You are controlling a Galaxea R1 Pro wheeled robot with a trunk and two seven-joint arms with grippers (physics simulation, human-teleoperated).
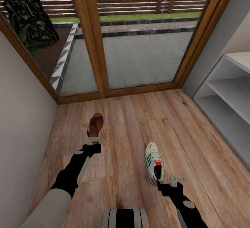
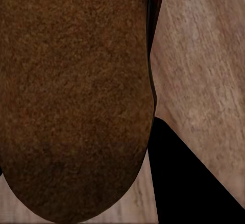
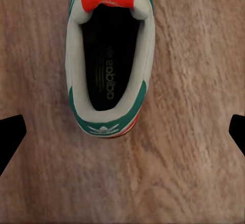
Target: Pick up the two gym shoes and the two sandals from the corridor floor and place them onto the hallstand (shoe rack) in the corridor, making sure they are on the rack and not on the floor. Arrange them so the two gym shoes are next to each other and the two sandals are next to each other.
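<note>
Right hand (image 1: 176, 179), released, hovers behind the white green-striped sneaker (image 1: 154, 162); descending off-centre could nudge its heel away. Left hand (image 1: 94, 139): grip indeterminable.

One sandal (image 1: 95, 125), one gym shoe (image 1: 154, 162)

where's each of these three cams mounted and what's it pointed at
Head view: on the robot's head, facing forward and down at the corridor floor, glass doors and hallstand; both arms show, the left gripper at a sandal, the right gripper by a gym shoe.
Left wrist view: near the left gripper, close on the sandal; a dark finger edge shows.
Right wrist view: near the right gripper, looking down at the gym shoe; dark fingertips show at the edges.
Shared: each wrist view's shoe also appears in the head view.
</note>
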